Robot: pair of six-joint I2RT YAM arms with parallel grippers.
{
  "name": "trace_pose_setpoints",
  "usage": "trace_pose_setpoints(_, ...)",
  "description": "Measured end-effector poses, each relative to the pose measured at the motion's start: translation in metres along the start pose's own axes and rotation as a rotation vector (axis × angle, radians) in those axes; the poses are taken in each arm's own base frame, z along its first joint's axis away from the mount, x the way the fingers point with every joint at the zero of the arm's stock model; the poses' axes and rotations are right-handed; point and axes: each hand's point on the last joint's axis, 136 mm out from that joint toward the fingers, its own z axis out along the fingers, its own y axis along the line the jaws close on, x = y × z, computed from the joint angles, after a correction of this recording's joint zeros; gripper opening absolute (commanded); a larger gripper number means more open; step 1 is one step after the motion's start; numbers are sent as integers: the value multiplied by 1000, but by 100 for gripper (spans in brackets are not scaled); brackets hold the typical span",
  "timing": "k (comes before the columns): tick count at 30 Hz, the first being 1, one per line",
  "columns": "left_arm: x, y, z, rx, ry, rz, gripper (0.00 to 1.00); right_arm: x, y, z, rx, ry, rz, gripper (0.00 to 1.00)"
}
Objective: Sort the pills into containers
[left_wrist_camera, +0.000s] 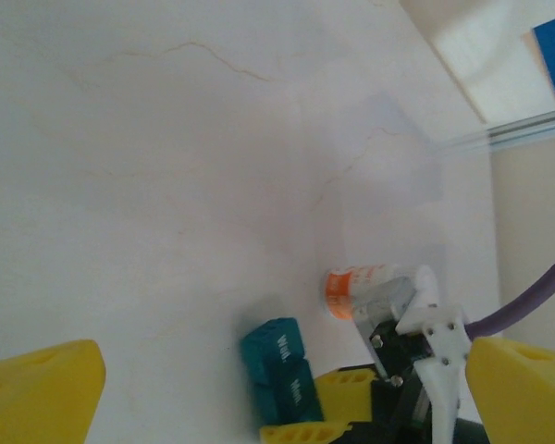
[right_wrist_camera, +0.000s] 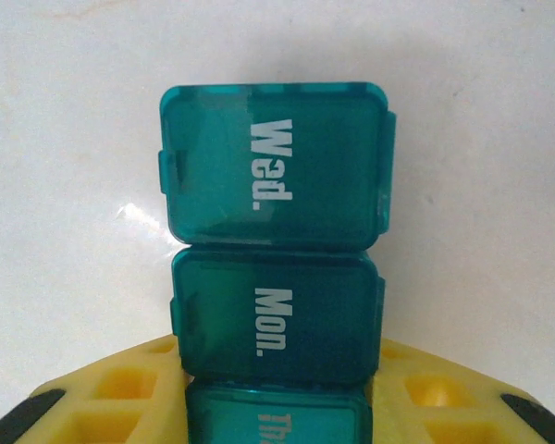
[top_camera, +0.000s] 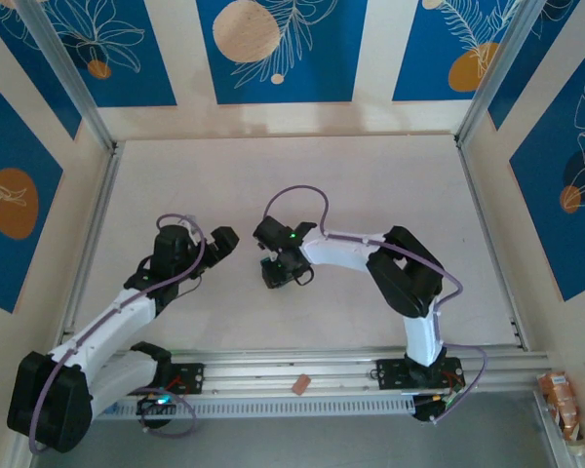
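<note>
1. Near the middle of the table [top_camera: 370, 185], a little toward the arms, sat the teal pill organiser [right_wrist_camera: 273, 231], a short strip of square lidded compartments.
2. Its long axis ran straight out from the right gripper [right_wrist_camera: 277, 356]. In the right wrist view "Thu." was nearest the wrist, "Mon." next, and "Wed." at the free far end, pointing away from the claw.
3. The white lettering ran along that same axis, and every lid in sight was down.
4. The right gripper's yellow fingers [right_wrist_camera: 120, 388] pressed against both sides of the strip at its near end, clamped on it. "Wed." and part of "Mon." stuck out past the fingertips.
5. Whether the strip rested on the table or hung just above it could not be told.
6. Just beside the right gripper, in the left wrist view, a small white bottle [left_wrist_camera: 375, 282] lay on its side. Its orange end was on the side nearer the organiser but apart from it, and its other end was hidden behind the gripper's body.
7. The left gripper [top_camera: 221, 240] stood to the left of the organiser, apart from it and aimed toward it, its yellow fingers [left_wrist_camera: 37, 393] spread wide open.
8. Bare, faintly veined table lay between that open claw and the strip.
9. Blue patterned walls [top_camera: 273, 49] enclosed the table on three sides.
</note>
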Motion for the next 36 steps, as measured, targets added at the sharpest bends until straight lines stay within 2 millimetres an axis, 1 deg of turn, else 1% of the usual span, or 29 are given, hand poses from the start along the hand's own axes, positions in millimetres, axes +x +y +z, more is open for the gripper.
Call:
trace_pose_setpoints(2, -1, -9, -2, 42, 3, -17, 100, 0, 4, -13, -36, -27, 1, 28)
trace_pose_setpoints(7, -1, -38, -9, 162, 11, -56, 100, -14, 15, -58, -167, -157, 11, 28)
trace_pose_setpoints(10, 5, -55, -12, 221, 28, -62, 100, -21, 19, -76, -235, -214, 31, 28)
trace_pose_setpoints(12, 13, -65, -12, 253, 51, -61, 100, -23, 19, -81, -270, -234, 45, 27)
trace_pose_setpoints(16, 30, -85, -14, 307, 95, -47, 100, -26, 20, -86, -324, -246, 76, 27)
trace_pose_setpoints(20, 39, -95, -12, 335, 120, -40, 100, -30, 22, -89, -354, -252, 90, 26)
trace_pose_setpoints(26, 43, -99, -4, 342, 122, -44, 100, -32, 28, -93, -389, -259, 92, 26)
trace_pose_setpoints(36, 40, -108, -1, 375, 98, -41, 100, -30, 31, -92, -413, -254, 95, 25)
